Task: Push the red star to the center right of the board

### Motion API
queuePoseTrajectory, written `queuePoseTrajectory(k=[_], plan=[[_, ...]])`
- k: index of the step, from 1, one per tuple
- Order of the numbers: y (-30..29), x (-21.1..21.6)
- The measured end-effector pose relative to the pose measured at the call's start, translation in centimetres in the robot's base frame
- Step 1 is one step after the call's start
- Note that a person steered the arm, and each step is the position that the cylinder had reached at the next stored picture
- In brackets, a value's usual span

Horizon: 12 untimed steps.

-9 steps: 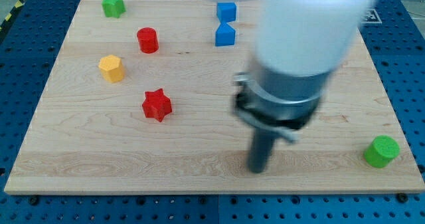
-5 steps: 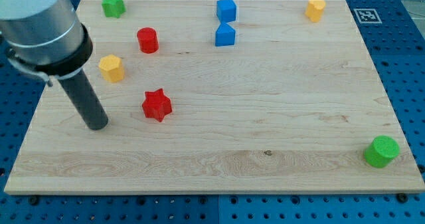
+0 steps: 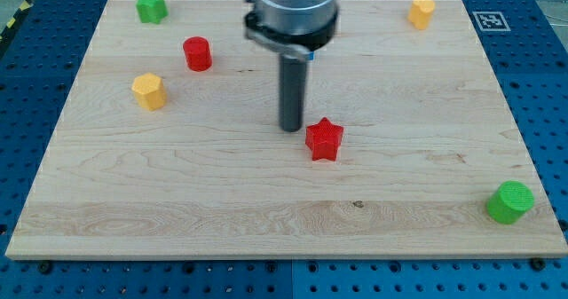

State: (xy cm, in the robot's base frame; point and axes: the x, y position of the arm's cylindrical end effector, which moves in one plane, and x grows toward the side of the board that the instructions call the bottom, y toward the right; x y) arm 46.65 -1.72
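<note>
The red star (image 3: 324, 140) lies near the middle of the wooden board (image 3: 266, 210), slightly right of centre. My tip (image 3: 291, 128) stands just to the star's upper left, close to it or touching it; I cannot tell which. The rod rises from there to the arm at the view's top.
A red cylinder (image 3: 197, 53) and a yellow hexagonal block (image 3: 149, 91) lie at the left. A green star (image 3: 152, 6) sits at the top left, a yellow block (image 3: 422, 12) at the top right, a green cylinder (image 3: 510, 201) at the bottom right. The arm hides the blue blocks.
My tip swept from the board's right to left of the star, then rightward. The red star has moved right, from the left-centre to near the middle.
</note>
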Motion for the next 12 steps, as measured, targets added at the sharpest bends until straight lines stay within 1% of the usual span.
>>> queuePoseTrajectory(k=[1,2,3,4,5,6,7,8,9,10,11,12], plan=[[-3.3,2.0],[-0.8,2.9],[6.0,2.9],[14.0,0.7],[16.3,-0.6],[14.1,3.1],[13.8,6.9],[16.7,4.2],[20.9,-0.8],[22.6,-2.6],[22.5,-1.5],[23.2,-2.5]])
